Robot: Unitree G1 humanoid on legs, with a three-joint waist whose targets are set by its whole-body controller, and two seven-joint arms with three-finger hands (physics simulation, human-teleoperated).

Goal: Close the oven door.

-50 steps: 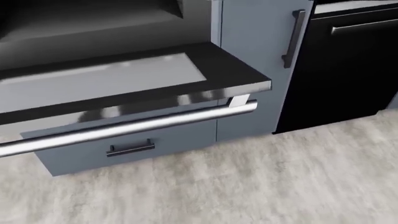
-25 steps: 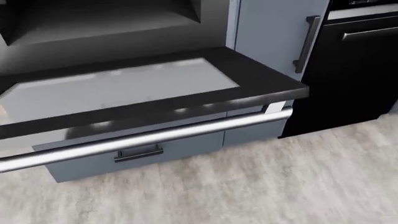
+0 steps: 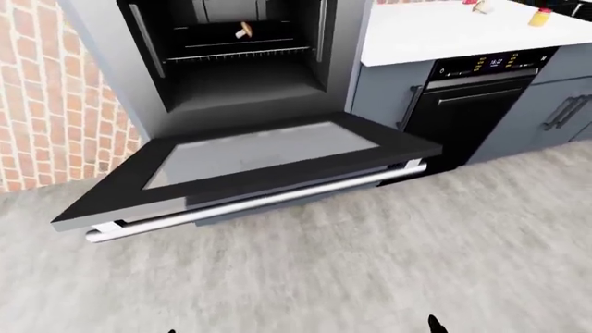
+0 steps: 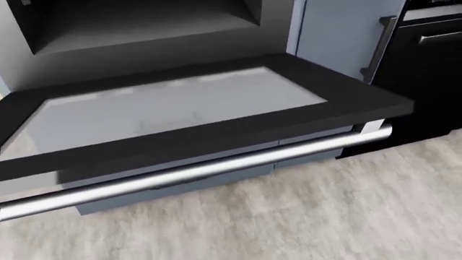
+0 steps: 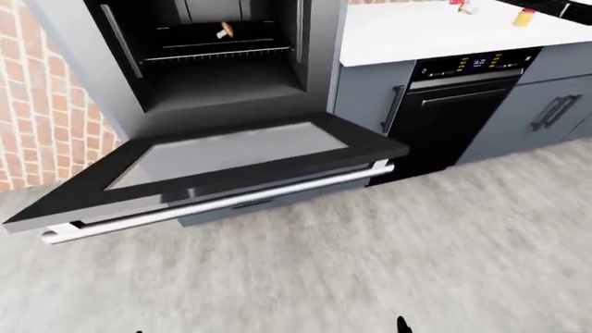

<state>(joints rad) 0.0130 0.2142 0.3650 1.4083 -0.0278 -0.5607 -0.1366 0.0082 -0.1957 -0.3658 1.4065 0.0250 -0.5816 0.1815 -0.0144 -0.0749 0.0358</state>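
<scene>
Hands barely show: only two small dark tips poke up at the bottom edge of the eye views, one at the right (image 3: 433,323) and a fainter one at the left (image 3: 169,331), and whether either hand is spread or pressed together cannot be told. They touch nothing. The head view shows no hand at all.

Nearest lies grey floor (image 3: 370,263). Beyond it the door (image 3: 250,163) hangs open, dropped flat, its black frame round a grey glass pane, a long silver handle (image 3: 259,201) running under its near edge. In the head view the door fills most of the picture and its left end is cut off; a blue-grey drawer beneath is mostly hidden.

Only the eye views reach farther: the dark oven (image 3: 236,62) with a wire rack (image 3: 241,52) and a small pale thing (image 3: 243,30) on it, too small to name. Brick wall (image 3: 55,104) stands at left. At right a white countertop (image 3: 444,28) carries small items, cut off by the top edge, above a black appliance (image 3: 472,104) with a lit panel.
</scene>
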